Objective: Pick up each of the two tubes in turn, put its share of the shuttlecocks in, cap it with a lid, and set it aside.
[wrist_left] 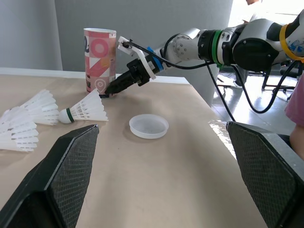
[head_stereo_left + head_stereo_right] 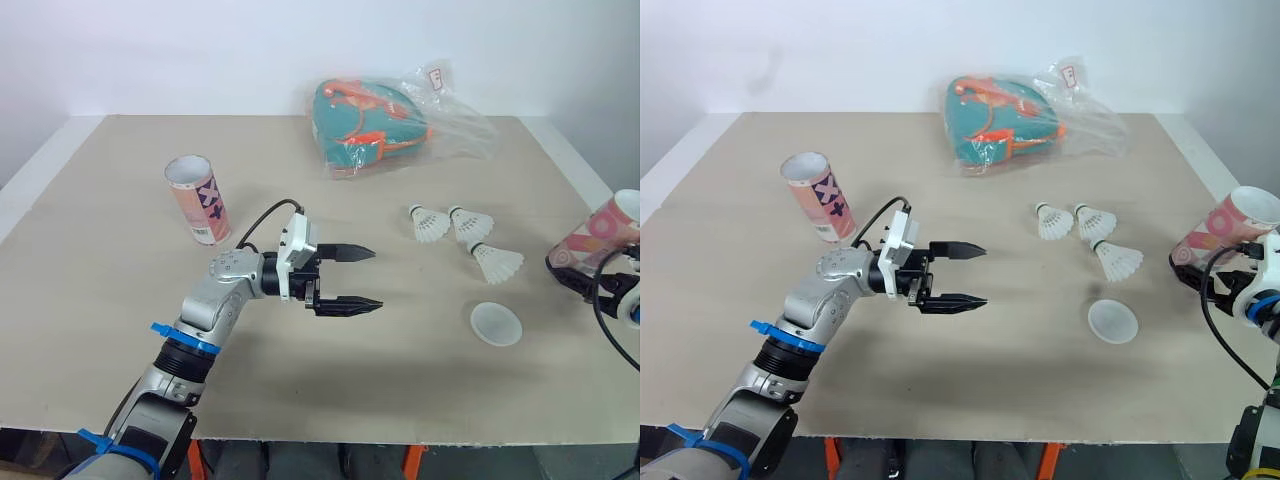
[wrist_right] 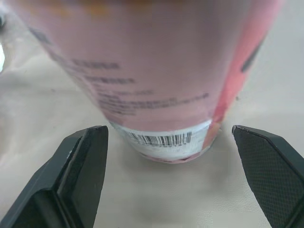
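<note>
A pink patterned tube (image 2: 198, 198) stands open-topped at the left of the table. A second pink tube (image 2: 600, 235) stands at the right edge; my right gripper (image 3: 168, 130) is open, its fingers (image 3: 80, 161) flanking the tube's base without touching it. Three white shuttlecocks (image 2: 430, 222) (image 2: 470, 221) (image 2: 497, 263) lie right of centre. A translucent round lid (image 2: 496, 324) lies in front of them. My left gripper (image 2: 378, 278) hovers open over the middle of the table, pointing toward the shuttlecocks and holding nothing.
A teal and orange bag in clear plastic (image 2: 380, 120) lies at the back centre. The beige table (image 2: 100, 300) has bare room along its front and left. In the left wrist view a person sits beyond the table's right edge.
</note>
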`<action>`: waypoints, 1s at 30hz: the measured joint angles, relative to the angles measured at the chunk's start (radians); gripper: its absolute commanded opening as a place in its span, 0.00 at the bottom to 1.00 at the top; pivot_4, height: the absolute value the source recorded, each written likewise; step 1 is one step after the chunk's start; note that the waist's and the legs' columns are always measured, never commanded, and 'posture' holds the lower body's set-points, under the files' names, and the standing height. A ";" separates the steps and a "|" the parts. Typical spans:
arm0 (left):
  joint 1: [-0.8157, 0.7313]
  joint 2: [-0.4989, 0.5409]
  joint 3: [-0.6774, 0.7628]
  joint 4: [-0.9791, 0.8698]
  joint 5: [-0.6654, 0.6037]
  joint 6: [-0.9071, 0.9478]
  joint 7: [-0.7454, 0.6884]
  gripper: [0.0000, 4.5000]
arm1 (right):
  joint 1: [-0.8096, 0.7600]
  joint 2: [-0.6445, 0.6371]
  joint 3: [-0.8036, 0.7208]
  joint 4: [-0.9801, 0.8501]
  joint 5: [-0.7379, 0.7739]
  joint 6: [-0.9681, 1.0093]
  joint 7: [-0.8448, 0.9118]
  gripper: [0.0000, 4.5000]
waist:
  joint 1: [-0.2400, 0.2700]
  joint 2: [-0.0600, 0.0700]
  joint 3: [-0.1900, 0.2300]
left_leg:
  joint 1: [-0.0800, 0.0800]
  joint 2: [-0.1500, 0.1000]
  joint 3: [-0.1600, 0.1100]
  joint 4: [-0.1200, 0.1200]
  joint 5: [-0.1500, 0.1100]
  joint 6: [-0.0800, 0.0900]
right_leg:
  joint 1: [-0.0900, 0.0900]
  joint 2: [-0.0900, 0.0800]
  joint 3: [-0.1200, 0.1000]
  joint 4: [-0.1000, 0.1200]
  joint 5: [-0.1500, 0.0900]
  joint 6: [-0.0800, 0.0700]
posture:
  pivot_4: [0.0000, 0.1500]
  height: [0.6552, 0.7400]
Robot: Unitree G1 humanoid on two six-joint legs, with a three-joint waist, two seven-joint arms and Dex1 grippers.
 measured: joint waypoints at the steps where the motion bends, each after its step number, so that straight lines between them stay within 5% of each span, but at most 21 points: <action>1: 0.000 0.003 0.001 -0.003 -0.001 0.000 0.001 1.00 | 0.000 -0.012 0.002 0.007 -0.004 -0.001 0.017 0.99 | 0.000 0.000 0.000 | 0.000 0.000 0.000 0.000 0.000 0.000 | 0.000 0.000 0.000 0.000 0.000 0.000 | 1.00 1.00; 15: 0.101 0.096 0.043 -0.140 -0.046 0.084 0.036 1.00 | 0.259 -0.062 -0.025 -0.210 0.043 0.061 0.243 0.99 | -0.001 0.000 0.000 | 0.001 0.000 0.000 0.000 0.000 0.000 | 0.000 0.000 0.000 0.000 0.000 0.000 | 1.00 1.00; 22: 0.323 0.147 0.169 -0.314 -0.106 0.178 0.210 1.00 | 0.466 -0.036 -0.156 -0.763 0.185 0.174 0.255 0.99 | -0.003 0.002 -0.001 | 0.002 0.000 -0.003 0.001 0.000 0.000 | 0.001 0.002 0.001 0.001 -0.003 0.007 | 1.00 1.00; 30: 0.573 0.122 0.307 -0.478 -0.158 0.217 0.433 1.00 | 0.273 0.035 -0.046 -1.107 0.336 0.254 0.219 0.99 | 0.000 -0.004 0.000 | 0.002 0.000 -0.004 0.003 0.002 0.001 | 0.002 0.002 0.002 0.000 0.000 0.006 | 1.00 1.00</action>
